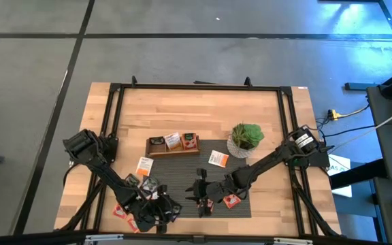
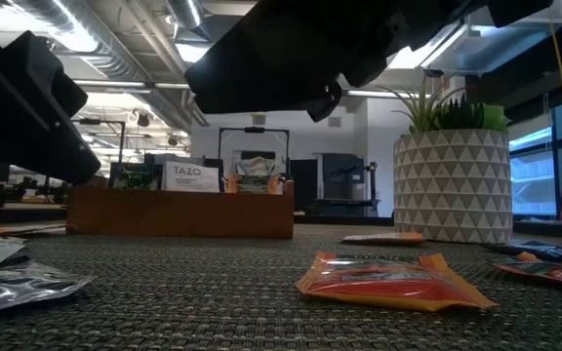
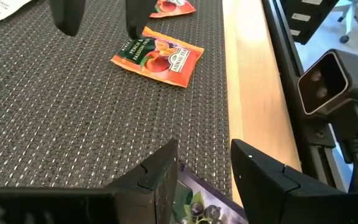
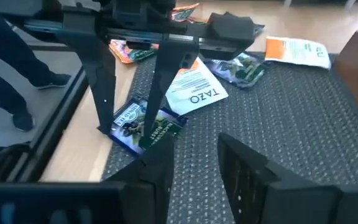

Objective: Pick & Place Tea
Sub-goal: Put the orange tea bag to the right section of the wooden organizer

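My left gripper [image 1: 158, 212] is open at the table's near left, fingers pointing down. They straddle a dark blue berry sachet [image 4: 140, 123] that lies flat across the mat's edge; it also shows in the left wrist view [image 3: 197, 208]. My right gripper [image 1: 199, 194] is open and empty above the mat, next to an orange-red sachet [image 1: 233, 201]. A white TAZO sachet [image 4: 194, 87] and several other sachets lie flat on the mat. The wooden tray [image 1: 172, 144] holds three sachets standing up. My left gripper's fingers [image 4: 157, 93] come down from above on either side of the dark blue sachet, which lies flat on the mat's edge. Whether the fingertips touch it, I cannot tell.
A potted green plant [image 1: 246, 139] stands at the mat's far right corner. White-and-orange sachets [image 1: 143, 165] [image 1: 218, 158] lie near the tray. Orange-red sachets [image 1: 120, 212] lie on the wood at near left. A black frame [image 1: 288, 109] rims the table.
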`<move>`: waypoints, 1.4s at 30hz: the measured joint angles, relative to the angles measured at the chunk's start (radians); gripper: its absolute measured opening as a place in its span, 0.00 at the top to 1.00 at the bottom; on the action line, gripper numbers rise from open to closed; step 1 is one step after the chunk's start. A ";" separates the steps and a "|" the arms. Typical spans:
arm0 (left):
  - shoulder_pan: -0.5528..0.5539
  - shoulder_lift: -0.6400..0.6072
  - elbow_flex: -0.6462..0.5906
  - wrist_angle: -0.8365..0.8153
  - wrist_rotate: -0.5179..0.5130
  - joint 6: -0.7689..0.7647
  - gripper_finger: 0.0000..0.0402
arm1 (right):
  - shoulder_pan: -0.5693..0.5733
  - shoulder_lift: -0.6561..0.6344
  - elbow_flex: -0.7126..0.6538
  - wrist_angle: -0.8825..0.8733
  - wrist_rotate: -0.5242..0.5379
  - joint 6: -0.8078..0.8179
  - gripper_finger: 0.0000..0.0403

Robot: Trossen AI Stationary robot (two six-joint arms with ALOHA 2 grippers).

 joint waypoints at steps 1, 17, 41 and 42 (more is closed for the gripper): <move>0.000 0.000 0.000 -0.001 0.006 0.004 0.64 | 0.000 0.000 0.000 -0.002 -0.002 0.009 0.66; 0.000 0.000 0.000 -0.002 0.015 -0.005 0.64 | -0.001 0.000 0.000 -0.017 -0.003 -0.022 0.58; 0.023 0.000 0.001 -0.086 0.163 -0.019 0.72 | -0.021 0.001 0.000 -0.270 -0.055 0.215 0.59; 0.024 0.000 0.001 -0.068 0.151 -0.008 0.74 | -0.021 0.001 0.000 -0.296 -0.055 0.215 0.59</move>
